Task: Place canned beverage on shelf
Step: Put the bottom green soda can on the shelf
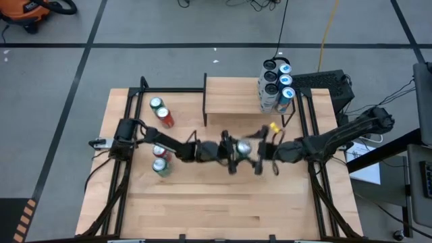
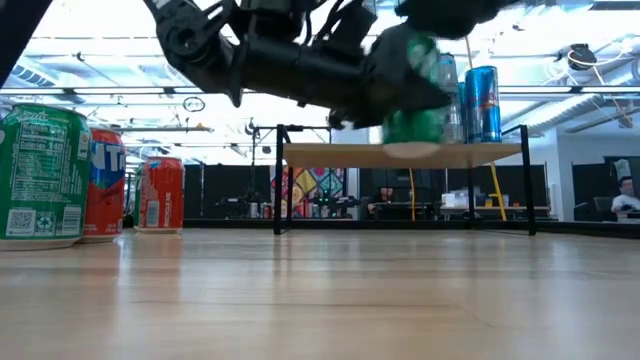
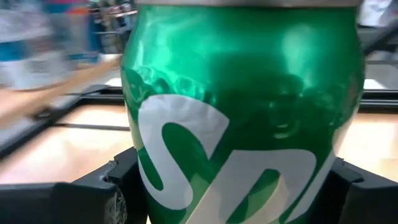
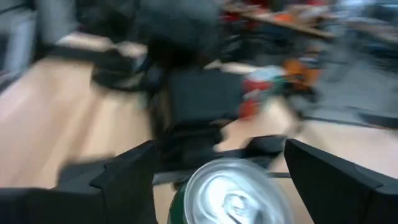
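A green can (image 3: 242, 106) with white lettering hangs above the table's middle, in front of the shelf (image 1: 236, 96). My left gripper (image 1: 235, 150) reaches in from the table's left and is shut on it. The can's silver top (image 4: 231, 190) shows low between the wide-apart fingers of my right gripper (image 1: 265, 159). That gripper stands open just above the can, with a gap to it on both sides. In the low view the can (image 2: 415, 90) floats at the height of the shelf's plank (image 2: 400, 153). My left gripper pinches the can's round side wall (image 3: 146, 186) between its two fingers, one on each opposite side. The fingers (image 3: 115, 196) come nearly level from the table's left. The can stands upright in the hold, lifted clear of the table.
Several blue cans (image 1: 277, 84) stand on the shelf's right end. A green and a red can (image 1: 160, 112) stand at the table's far left. Two more cans (image 1: 160, 160) sit under the left arm. These show in the low view as cans (image 2: 60, 175) at the left.
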### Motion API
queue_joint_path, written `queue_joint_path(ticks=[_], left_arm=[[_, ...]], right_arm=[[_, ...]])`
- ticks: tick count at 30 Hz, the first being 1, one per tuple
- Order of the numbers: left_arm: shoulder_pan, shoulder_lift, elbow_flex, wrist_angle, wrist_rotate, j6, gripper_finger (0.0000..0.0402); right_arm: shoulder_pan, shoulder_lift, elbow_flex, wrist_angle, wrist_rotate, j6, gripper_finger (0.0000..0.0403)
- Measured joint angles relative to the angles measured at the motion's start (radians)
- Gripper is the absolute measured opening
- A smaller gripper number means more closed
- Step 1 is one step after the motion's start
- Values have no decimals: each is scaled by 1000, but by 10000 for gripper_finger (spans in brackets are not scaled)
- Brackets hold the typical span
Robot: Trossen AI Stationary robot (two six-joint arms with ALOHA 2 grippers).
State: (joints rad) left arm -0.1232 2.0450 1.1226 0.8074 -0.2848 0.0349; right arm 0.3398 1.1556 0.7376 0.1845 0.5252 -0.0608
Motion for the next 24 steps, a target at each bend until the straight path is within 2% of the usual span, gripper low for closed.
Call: queue_joint_path(ticks=[3,8,12,15,21,24], left_arm=[[67,-49,-42,-32,7,10,288],[142,-113,-63,-42,71,32,288],[139,-116,-58,-47,87,104,288],[123,-116,-58,-7,86,153,288],[98,-116,-55,-1,19,156,288],[89,-116,-56,10,14,155,288]], right_arm=[[-28,-68,59,-107,75,24,338],[-88,-119,53,-120,66,97,338],[-152,-117,50,-131,-28,125,338],[-188,-119,50,-126,-31,81,338],[-203,-82,50,-129,-158,88,338],[-203,-56,50,-121,-161,102,338]])
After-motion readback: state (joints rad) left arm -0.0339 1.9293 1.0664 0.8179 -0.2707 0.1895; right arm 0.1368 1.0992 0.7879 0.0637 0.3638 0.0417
